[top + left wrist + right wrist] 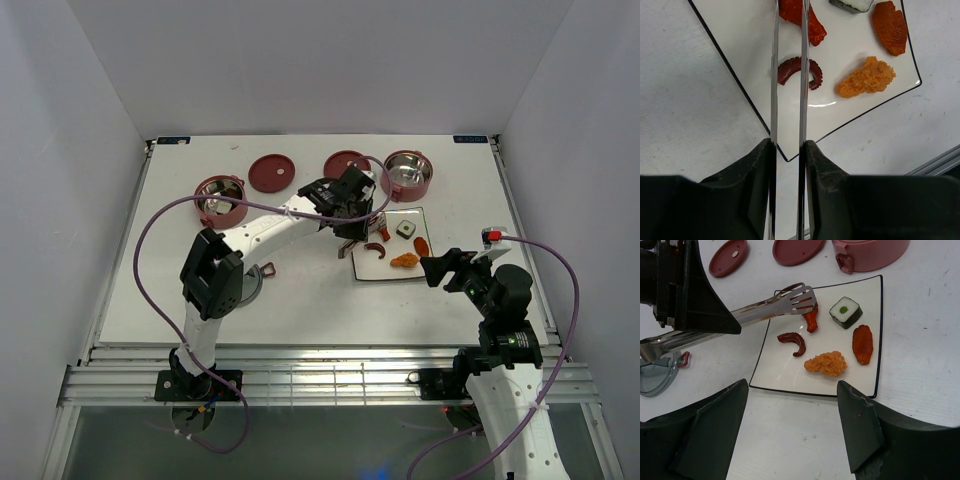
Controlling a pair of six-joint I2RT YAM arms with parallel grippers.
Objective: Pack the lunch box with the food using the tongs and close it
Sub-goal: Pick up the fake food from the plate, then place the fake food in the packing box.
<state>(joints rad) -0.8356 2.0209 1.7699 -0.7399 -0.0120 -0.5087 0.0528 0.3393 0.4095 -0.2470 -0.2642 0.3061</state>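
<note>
My left gripper [788, 150] [350, 222] is shut on the silver tongs [803, 75] [775, 305], squeezing their two arms partway together. The slotted tong tips reach over the white plate [785, 375] and rest at a red food piece [811, 320]; whether it is pinched I cannot tell. Also on the plate lie a dark-red curved sausage [794, 342], an orange nugget [826, 363], an orange slice [862, 343] and a dark cube with a pale centre [845, 312]. My right gripper [792, 385] [440, 268] hangs open and empty just to the right of the plate.
Two dusty-red bowls [220, 198] [407, 173] stand at the back, with two flat dark-red lids [272, 172] [345, 162] between them. The grey round cover [250, 283] lies left of the plate, beneath the left arm.
</note>
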